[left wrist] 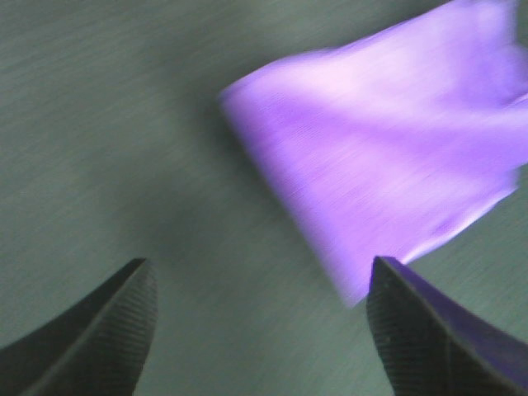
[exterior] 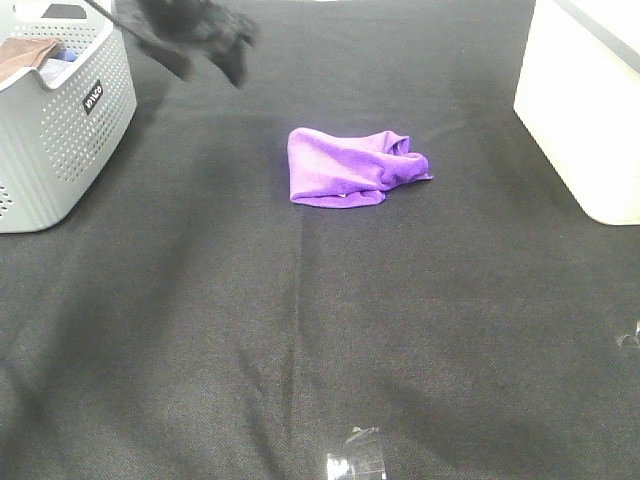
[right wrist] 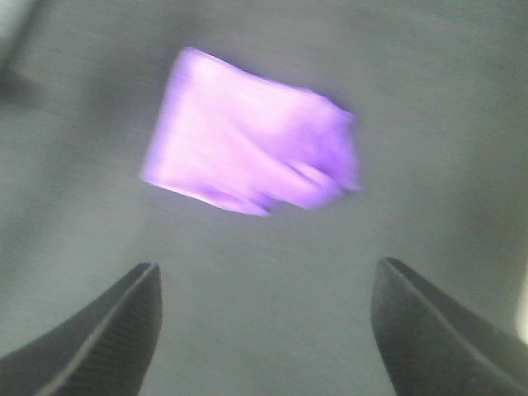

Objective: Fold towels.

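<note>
A bright purple towel (exterior: 350,167) lies crumpled in a loose bundle on the black table, a little behind the middle. My left gripper (exterior: 195,35) is a dark blur at the back left, above the table and well apart from the towel. In the left wrist view the gripper (left wrist: 260,276) is open and empty, with the towel (left wrist: 388,157) ahead of it and to one side. My right gripper does not show in the high view. In the right wrist view it (right wrist: 264,276) is open and empty, with the towel (right wrist: 247,140) ahead of it. Both wrist views are blurred.
A grey perforated basket (exterior: 60,130) stands at the left edge with a brown cloth (exterior: 25,55) inside. A white box (exterior: 585,110) stands at the right edge. Bits of clear tape (exterior: 355,465) lie at the table's front edge.
</note>
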`<state>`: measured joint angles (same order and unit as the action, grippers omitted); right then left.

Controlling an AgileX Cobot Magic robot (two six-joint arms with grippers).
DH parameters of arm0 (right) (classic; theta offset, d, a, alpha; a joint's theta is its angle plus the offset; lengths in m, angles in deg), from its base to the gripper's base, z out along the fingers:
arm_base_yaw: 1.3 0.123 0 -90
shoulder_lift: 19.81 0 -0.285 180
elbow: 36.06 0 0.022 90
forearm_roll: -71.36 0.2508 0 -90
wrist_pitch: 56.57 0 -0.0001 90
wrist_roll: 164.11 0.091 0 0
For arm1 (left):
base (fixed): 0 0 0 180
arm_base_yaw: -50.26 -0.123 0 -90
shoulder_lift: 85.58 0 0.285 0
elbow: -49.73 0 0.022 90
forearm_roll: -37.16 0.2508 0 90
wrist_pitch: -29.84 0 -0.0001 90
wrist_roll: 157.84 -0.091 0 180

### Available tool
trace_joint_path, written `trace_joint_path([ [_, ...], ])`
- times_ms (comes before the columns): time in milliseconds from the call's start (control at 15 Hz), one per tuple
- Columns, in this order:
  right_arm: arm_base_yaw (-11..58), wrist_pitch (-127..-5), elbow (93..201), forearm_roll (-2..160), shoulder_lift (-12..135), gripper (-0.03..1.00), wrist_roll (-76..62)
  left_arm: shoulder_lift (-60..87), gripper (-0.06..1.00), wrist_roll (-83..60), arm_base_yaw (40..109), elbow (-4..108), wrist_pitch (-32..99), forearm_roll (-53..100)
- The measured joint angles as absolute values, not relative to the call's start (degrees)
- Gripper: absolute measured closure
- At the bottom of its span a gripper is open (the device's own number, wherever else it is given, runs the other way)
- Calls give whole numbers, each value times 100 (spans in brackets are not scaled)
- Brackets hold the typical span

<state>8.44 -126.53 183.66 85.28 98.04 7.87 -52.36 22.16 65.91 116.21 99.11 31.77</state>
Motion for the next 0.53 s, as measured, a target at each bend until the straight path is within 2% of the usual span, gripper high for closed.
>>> trace_joint_path([
  [333,844,-12636,16275,8059,7724,26,948,-4280,27,2623,5725,11490,9928,3716],
  [400,844,-12636,15409,8076,6762,26,1028,-3581,27,2583,5554,10968,9922,3790],
  [533,844,-12642,14504,8087,5427,26,1206,-2406,27,2537,5445,9765,9928,3951],
])
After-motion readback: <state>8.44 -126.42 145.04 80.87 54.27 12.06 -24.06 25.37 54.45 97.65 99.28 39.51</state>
